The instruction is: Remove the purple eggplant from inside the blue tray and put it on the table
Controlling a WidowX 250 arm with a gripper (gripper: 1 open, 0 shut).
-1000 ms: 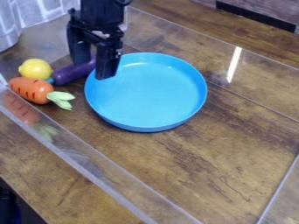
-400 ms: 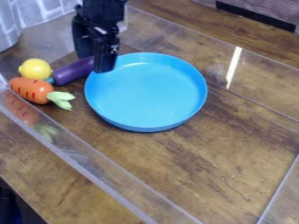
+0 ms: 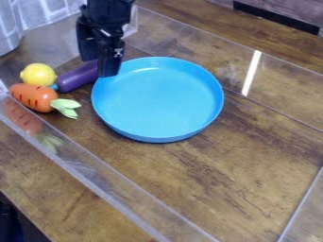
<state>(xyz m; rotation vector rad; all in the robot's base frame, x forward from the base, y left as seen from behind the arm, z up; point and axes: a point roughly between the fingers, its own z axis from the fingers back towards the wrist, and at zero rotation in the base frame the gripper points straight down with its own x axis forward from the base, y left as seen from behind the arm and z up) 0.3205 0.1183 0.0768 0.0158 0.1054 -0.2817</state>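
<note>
"What's different now?"

"Only the black robot gripper [image 3: 104, 68]. A second ago it hung lower, by the rim of the round, shallow, bright blue plastic tray [image 3: 158, 100]; it has since lifted a little and drawn back."

"And its fingers?"

"Spread apart, as far as I can judge, with nothing pinched between them."

"Where's the eggplant?"

"The small, elongated, dark purple toy eggplant [image 3: 78, 77] lies outside the tray, on the glossy brown wooden table [image 3: 259, 151], just beside the rim. It's between the tray and the yellow toy lemon [image 3: 38, 75], with the orange toy carrot with green leaves [image 3: 36, 96] near it. It hasn't shifted while the arm moved off."

"So the job's finished?"

"I'd say not: the tray holds nothing, and the eggplant sits on the wood. What comes next is probably reaching down to it."
</note>
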